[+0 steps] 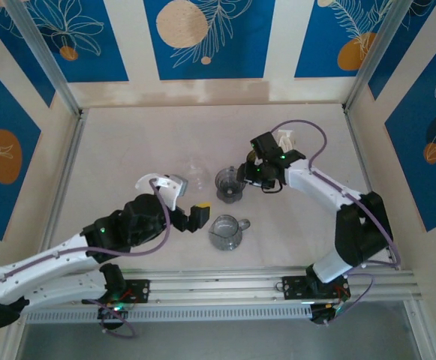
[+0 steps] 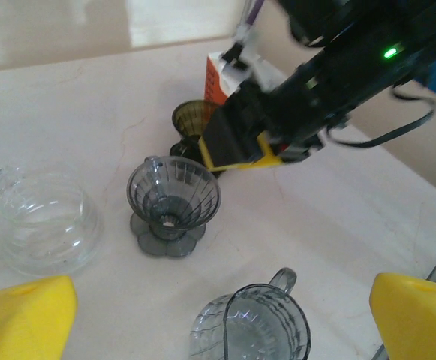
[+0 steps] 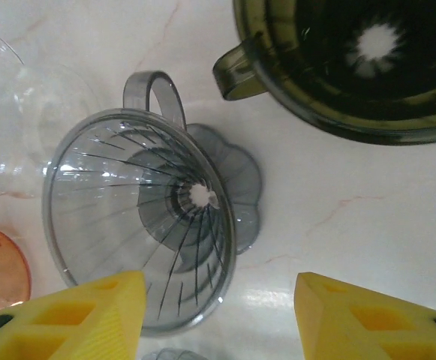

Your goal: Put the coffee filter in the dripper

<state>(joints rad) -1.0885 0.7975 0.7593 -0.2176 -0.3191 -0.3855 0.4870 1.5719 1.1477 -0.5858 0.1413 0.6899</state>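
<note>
Right tool [image 3: 216, 291] poised just over grey dripper [image 3: 139, 240], spread wide, nothing between the fingers. Dripper upright on counter [image 3: 353, 225], mouth up, lying toward the left finger, handle pointing away. Far nearer than left tool [image 1: 193, 217], likewise spread and empty. Coffee filter hard to make out: perhaps white bundle [image 1: 284, 139] behind right wrist, cannot tell.

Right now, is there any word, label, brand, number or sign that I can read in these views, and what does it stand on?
No text can be read in these views.
Orange-and-white carton: any print on it is too blurred to read.
Grey dripper: ribs in the plastic, no markings visible.
Wall panels: leaf and circle patterns, no words.
</note>
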